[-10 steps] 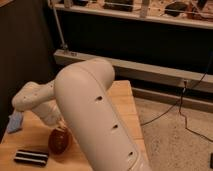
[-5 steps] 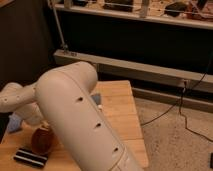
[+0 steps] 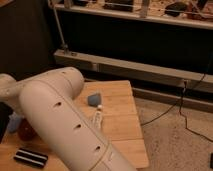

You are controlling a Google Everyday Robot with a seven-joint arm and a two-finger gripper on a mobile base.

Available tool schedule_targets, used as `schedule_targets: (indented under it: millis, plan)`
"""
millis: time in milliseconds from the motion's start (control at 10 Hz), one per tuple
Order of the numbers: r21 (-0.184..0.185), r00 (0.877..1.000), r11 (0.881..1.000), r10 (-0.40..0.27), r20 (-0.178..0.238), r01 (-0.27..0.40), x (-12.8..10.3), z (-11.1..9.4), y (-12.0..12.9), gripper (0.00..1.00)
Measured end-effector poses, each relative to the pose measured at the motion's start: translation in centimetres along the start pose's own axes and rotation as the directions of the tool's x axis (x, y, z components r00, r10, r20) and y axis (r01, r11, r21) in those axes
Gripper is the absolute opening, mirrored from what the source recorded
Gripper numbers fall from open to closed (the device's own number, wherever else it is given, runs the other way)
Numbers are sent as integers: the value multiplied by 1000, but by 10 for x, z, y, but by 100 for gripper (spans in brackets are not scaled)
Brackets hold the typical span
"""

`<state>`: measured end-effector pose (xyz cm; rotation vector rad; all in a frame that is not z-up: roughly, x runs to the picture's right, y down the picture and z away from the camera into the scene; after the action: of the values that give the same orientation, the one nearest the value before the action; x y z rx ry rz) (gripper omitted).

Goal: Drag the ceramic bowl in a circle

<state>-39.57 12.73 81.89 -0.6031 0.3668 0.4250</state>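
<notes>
The white arm [image 3: 70, 127] fills the foreground, its thick perforated link rising from 6 o'clock toward the middle left. A slimmer link runs off toward the edge at 9 o'clock. The gripper is hidden behind this near link, somewhere over the left end of the table. It is shut, but I cannot tell whether it has hold of anything.

At 7 o'clock a flat black block with pale stripes [image 3: 31, 156] lies on the wooden table [image 3: 122, 127]. Just above it, at 8 o'clock, a sliver of the ceramic bowl [image 3: 26, 133] shows glossy red on the wood, tucked against the arm's edge. A pale-blue object [image 3: 14, 122] sits just beside the bowl on its 10 o'clock side, also half covered.

Near the centre of the table a small white tube [image 3: 98, 118] lies lengthwise. A blue item [image 3: 94, 99] rests just beyond it at 12 o'clock. The tabletop is light, banded wood with a squared corner at 5 o'clock.

Past the table, speckled grey carpet [image 3: 175, 142] spreads toward 3 o'clock, crossed by a black cable [image 3: 183, 109]. Farther back, a long grey base rail [image 3: 150, 70] runs along the floor beneath a metal rack [image 3: 142, 15]. The rack's shelf spans the top edge at 12 o'clock. Behind it the room is dark.
</notes>
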Motion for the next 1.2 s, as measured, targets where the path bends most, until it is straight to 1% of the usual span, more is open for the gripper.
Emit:
schedule_targets:
  millis: [100,200,300,400,500,600,700,900,1100,1200]
  plan:
    - [-6,1000,1000,24,12,-24,-10,0,-11,0]
    - [-6,998,998,61,28,-61,-23,-3,-30,0]
    - [-1,995,996,88,39,-88,-29,-5,-44,0]
    - [8,989,991,136,51,-137,-32,-10,-69,0]
    - [13,979,981,193,60,-194,-28,-14,-97,0]
    - [12,967,968,249,62,-250,-21,-15,-120,0]
    - [17,947,948,316,56,-317,-7,-14,-147,0]
    - [36,913,912,408,27,-409,26,-2,-185,0]
    - [53,878,877,478,-9,-477,58,16,-211,0]
    - [59,862,862,506,-23,-504,72,22,-220,0]
